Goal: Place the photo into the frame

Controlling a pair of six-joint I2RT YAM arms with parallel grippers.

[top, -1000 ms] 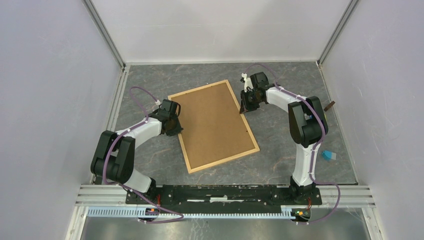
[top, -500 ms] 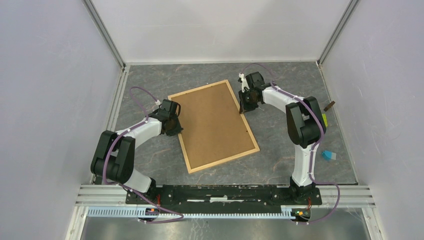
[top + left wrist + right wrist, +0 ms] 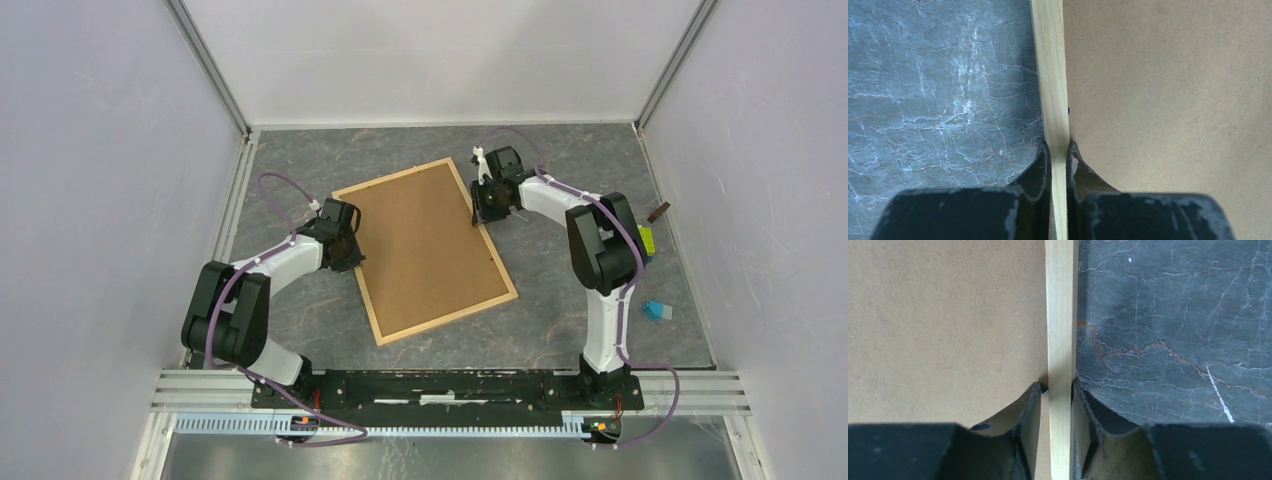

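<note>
The frame [image 3: 448, 319] lies flat on the grey marbled table [image 3: 300, 160], turned at an angle, with its brown backing board [image 3: 425, 250] facing up and filling the light wood border. Your left hand [image 3: 347, 250] sits at the middle of the frame's left long rail. In its wrist view the two dark fingers [image 3: 1040, 165] are pressed against both sides of that thin wood strip, pinching it, with the table on one side and the board on the other. Your right hand [image 3: 487, 205] is at the opposite long rail, near its middle. Its fingers [image 3: 1030, 410] straddle the rail, one over the board and one over the table. The outer finger looks to be touching the wood, but a thin dark sliver shows beside the inner one, so this hand is not clamped, only set around the rail. A small blue object [image 3: 657, 311] lies on the table well to the right of the frame, beyond the right arm.
</note>
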